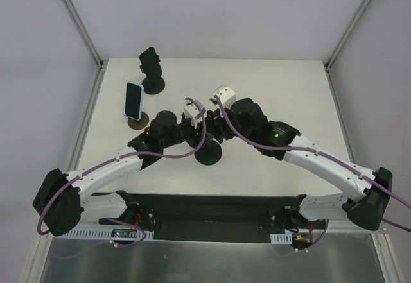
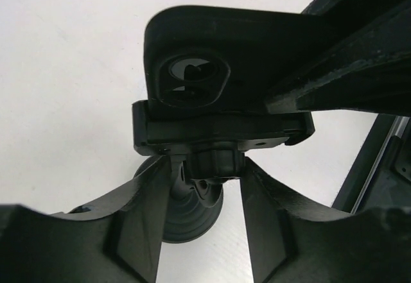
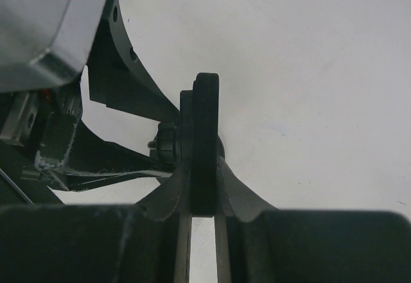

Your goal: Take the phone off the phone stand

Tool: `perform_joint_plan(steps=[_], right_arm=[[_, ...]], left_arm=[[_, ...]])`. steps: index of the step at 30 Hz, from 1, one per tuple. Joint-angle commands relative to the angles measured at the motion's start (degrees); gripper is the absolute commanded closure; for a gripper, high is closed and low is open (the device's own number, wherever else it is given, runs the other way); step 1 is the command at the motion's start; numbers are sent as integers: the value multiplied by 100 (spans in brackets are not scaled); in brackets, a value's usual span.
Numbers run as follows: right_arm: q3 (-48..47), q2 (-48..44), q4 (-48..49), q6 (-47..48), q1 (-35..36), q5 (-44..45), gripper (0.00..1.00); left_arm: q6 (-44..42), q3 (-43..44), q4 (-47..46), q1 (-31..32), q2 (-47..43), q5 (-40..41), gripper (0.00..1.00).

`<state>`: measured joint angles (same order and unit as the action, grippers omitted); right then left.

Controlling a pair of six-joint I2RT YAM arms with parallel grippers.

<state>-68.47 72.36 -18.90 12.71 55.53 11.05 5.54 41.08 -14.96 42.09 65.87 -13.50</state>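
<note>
Where the two arms meet over the middle of the table (image 1: 276, 90), the top view hides the phone behind their wrists. Only the round base of the phone stand (image 1: 209, 154) shows there, at six o'clock from the meeting point.

The left wrist view supplies what is hidden. The phone (image 2: 244, 39) is black, with its back and oval camera bump facing the lens, and it sits in the stand's cradle above the base. The left gripper (image 2: 209, 167) is closing on the stand's neck just under the cradle, one finger at nine o'clock of the ball joint and one at three o'clock.

The right wrist view shows the phone edge-on as a thin dark slab. The right gripper (image 3: 204, 196) is clamped across its thickness, a finger pressed on each face. One of those fingers crosses the left wrist view as a dark bar at two o'clock.

Only the top view shows the pale blue phone (image 1: 133, 101) on a brown-based stand at ten o'clock, and a black stand (image 1: 151, 70) beyond it at eleven
</note>
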Motion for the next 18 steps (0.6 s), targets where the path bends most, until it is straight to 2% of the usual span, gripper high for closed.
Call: perform_joint_plan(steps=[1,7,18], right_arm=[[-26,-336,580,-58,20,-252,99],[61,-380,650,-67,20,-340,99],[202,-433,826,-102,20,-375,99]], left_arm=[[-141,-179,-648,71,76,-83,57],[-132,-417,-1070,89,128,-83,69],[-27,-794,-1624,89,304,31,69]])
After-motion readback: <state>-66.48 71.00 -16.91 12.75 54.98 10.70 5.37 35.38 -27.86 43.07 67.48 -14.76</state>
